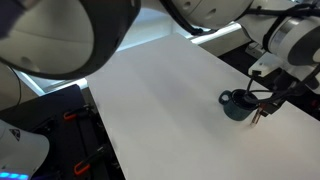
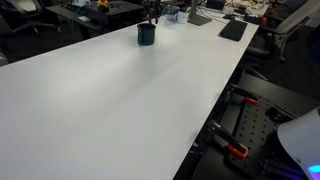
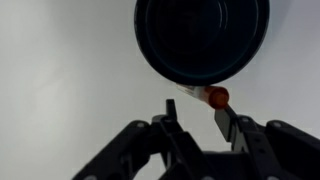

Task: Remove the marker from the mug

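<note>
The dark mug (image 3: 202,38) fills the top of the wrist view, seen from above; it also shows in both exterior views (image 1: 237,104) (image 2: 146,35). The marker (image 3: 212,97) shows its orange-red end just outside the mug's near rim, and its pale shaft runs back under the rim. I cannot tell whether it leans in the mug or lies beside it. My gripper (image 3: 195,106) is right next to the mug, its fingers apart. The marker's end sits at the right fingertip, between the two tips. The gripper also shows in both exterior views (image 1: 262,106) (image 2: 152,12).
The mug stands on a wide white table (image 1: 170,110) near one edge. Black clamps and frame parts (image 2: 240,125) sit along the table's side. Desks with clutter (image 2: 200,12) stand behind the mug.
</note>
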Available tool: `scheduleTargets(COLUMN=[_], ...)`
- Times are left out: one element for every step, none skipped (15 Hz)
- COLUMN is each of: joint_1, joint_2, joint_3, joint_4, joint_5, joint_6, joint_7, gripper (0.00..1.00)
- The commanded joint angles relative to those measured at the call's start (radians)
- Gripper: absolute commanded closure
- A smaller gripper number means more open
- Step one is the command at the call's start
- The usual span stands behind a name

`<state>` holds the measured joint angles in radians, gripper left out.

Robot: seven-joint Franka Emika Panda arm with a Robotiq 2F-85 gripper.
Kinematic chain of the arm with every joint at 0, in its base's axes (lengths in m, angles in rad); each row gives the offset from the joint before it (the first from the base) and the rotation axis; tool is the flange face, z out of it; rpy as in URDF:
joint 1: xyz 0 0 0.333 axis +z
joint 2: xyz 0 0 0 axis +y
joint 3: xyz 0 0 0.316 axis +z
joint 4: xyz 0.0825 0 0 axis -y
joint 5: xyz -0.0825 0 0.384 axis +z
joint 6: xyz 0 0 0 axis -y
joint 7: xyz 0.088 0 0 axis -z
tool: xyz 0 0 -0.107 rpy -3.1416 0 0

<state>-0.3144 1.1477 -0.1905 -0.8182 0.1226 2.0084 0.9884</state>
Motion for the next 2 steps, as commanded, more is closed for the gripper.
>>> scheduleTargets(joint_1=[0.000, 0.000], joint_2=[0.000, 0.000], joint_3=[0.000, 0.000], joint_4=[0.000, 0.000], joint_5=[0.000, 0.000], joint_6=[0.000, 0.000], joint_7=[0.000, 0.000], gripper=[0.54, 0.54])
